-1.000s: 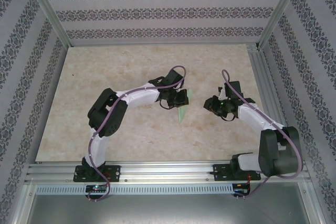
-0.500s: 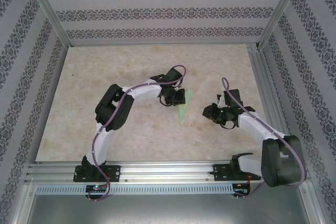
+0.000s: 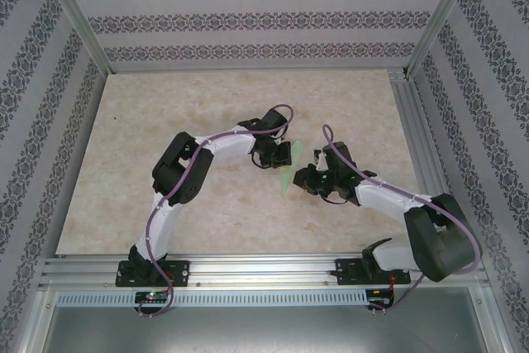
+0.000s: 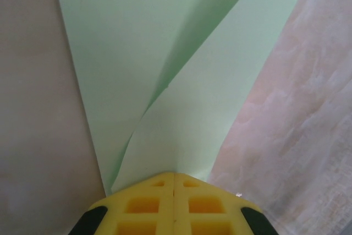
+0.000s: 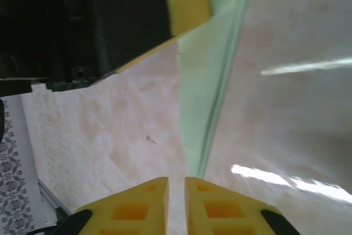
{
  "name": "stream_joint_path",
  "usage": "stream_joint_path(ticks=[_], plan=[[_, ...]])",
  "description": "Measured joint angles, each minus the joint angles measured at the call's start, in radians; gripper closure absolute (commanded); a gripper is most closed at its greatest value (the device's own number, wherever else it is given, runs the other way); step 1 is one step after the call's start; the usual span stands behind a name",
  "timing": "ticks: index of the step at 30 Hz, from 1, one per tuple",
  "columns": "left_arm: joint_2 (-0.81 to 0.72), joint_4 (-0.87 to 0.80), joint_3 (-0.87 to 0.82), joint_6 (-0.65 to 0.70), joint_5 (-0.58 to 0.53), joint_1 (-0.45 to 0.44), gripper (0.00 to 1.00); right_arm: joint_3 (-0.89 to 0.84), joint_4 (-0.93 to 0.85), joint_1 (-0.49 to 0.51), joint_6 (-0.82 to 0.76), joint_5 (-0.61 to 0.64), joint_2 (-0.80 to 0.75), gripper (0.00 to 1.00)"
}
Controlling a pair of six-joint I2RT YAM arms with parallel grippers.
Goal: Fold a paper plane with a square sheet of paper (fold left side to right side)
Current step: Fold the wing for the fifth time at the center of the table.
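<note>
The right hand (image 3: pixel 304 179) has been brought leftward across the worktop (image 3: pixel 124 171) since the earlier frame, so that it now sits just beside the square sheet of paper (image 3: pixel 288 173); its fingers are almost pressed together on nothing. The green wedge is pinched by the left hand (image 4: pixel 174 182), one flap raised.

You had the square sheet of paper (image 4: pixel 165 81) folded into a pale green pointed wedge (image 3: pixel 288 169), one flap raised off the lower layer, tip (image 5: pixel 195 158) toward the near edge.
</note>
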Motion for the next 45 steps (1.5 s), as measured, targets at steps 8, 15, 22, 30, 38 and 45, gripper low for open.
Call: stream_joint_path(ticks=[8,15,22,30,38,45], plan=[[0.0,0.0,0.0,0.0,0.0,0.006,1.0,0.0,0.192,0.061,0.129,0.036,0.151,0.87],[0.001,0.001,0.0,0.0,0.0,0.006,1.0,0.0,0.288,0.065,0.18,0.047,0.254,0.88],[0.001,0.001,0.0,0.0,-0.003,0.006,1.0,0.0,0.325,0.067,0.196,0.043,0.293,0.88],[0.001,0.002,0.0,0.0,-0.003,0.012,1.0,0.02,0.294,0.093,0.198,0.077,0.296,0.89],[0.001,0.001,-0.002,0.0,0.002,0.013,1.0,0.029,0.24,0.161,0.196,0.127,0.266,0.88],[0.001,0.002,-0.002,0.0,0.004,0.013,1.0,0.042,0.135,0.143,0.167,0.131,0.19,0.84]])
